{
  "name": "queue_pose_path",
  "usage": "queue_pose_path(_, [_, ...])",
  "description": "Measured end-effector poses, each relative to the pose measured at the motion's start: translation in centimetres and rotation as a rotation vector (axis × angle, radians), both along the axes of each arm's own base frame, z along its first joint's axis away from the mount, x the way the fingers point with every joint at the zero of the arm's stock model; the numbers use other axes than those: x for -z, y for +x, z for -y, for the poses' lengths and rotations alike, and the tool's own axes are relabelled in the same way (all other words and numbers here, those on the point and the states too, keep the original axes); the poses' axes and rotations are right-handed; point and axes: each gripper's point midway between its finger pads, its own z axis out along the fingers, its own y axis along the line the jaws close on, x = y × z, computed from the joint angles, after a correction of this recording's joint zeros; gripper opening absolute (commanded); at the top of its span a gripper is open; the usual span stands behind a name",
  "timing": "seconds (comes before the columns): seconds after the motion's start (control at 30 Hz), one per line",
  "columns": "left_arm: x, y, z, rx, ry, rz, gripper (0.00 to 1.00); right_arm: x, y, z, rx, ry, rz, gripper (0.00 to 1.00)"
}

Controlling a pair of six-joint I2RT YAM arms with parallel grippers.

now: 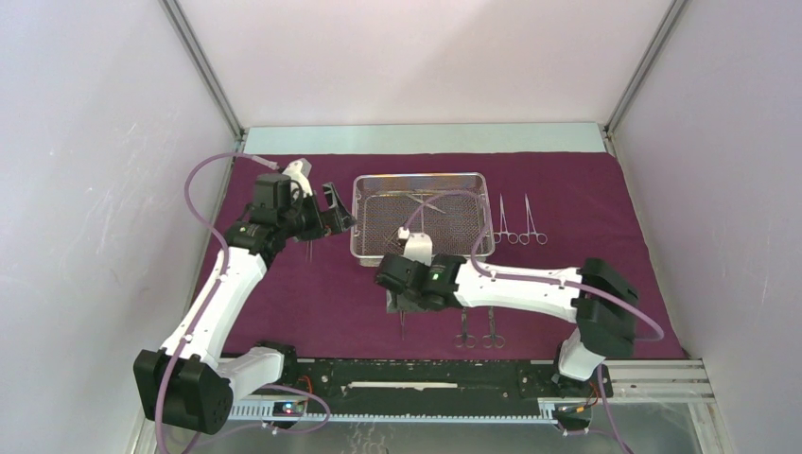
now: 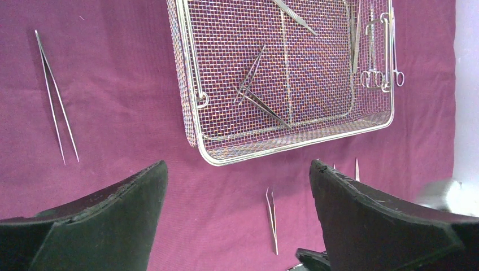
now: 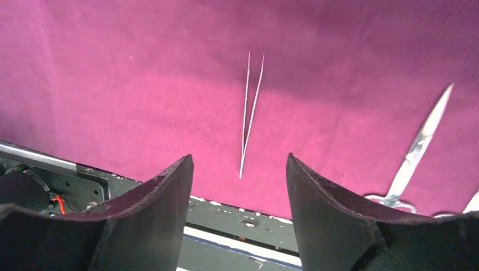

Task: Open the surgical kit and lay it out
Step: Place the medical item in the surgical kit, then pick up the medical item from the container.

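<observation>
The maroon cloth lies spread flat. The wire-mesh tray stands on it at the back and holds a few slim instruments. My left gripper is open and empty, just left of the tray, above the cloth. Long tweezers lie to its left. My right gripper is open and empty, low over the cloth in front of the tray, with thin tweezers lying on the cloth just beyond its fingertips. Scissors lie to their right.
Two ring-handled clamps lie right of the tray. Two pairs of scissors lie near the cloth's front edge. Short tweezers lie before the tray. The black base rail runs along the front. White walls enclose the table.
</observation>
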Motion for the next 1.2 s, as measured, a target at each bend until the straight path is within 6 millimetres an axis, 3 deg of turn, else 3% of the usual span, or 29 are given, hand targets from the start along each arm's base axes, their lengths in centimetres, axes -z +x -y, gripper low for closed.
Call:
queue_pose_path(0.17, [0.0,0.0,0.0,0.0,0.0,-0.001,1.0,-4.1,2.6,0.1,-0.03,-0.01,0.129,0.82])
queue_pose_path(0.27, [0.1,0.0,0.0,-0.001,0.002,-0.003,1.0,-5.6,4.3,0.3,-0.043,-0.022,0.182,0.86])
queue_pose_path(0.5, [0.7,0.2,0.0,-0.001,0.007,-0.022,1.0,-6.8,9.3,3.1,-0.039,-0.082,0.233,0.91])
queue_pose_path(0.6, [0.9,0.3,0.0,-0.001,0.009,-0.031,1.0,-7.6,12.5,4.8,-0.008,-0.082,0.245,0.92])
queue_pose_path(0.83, [1.4,0.4,0.0,-0.001,0.012,-0.046,1.0,-10.1,18.1,6.5,-0.02,-0.039,0.297,0.92])
queue_pose_path(0.97, [1.6,0.4,0.0,-0.001,0.014,-0.054,1.0,-9.4,20.9,6.3,-0.065,-0.035,0.298,0.91])
queue_pose_path(1.2, [1.7,0.4,0.0,-0.004,0.016,-0.054,1.0,-5.1,23.6,5.0,-0.157,-0.076,0.228,0.86])
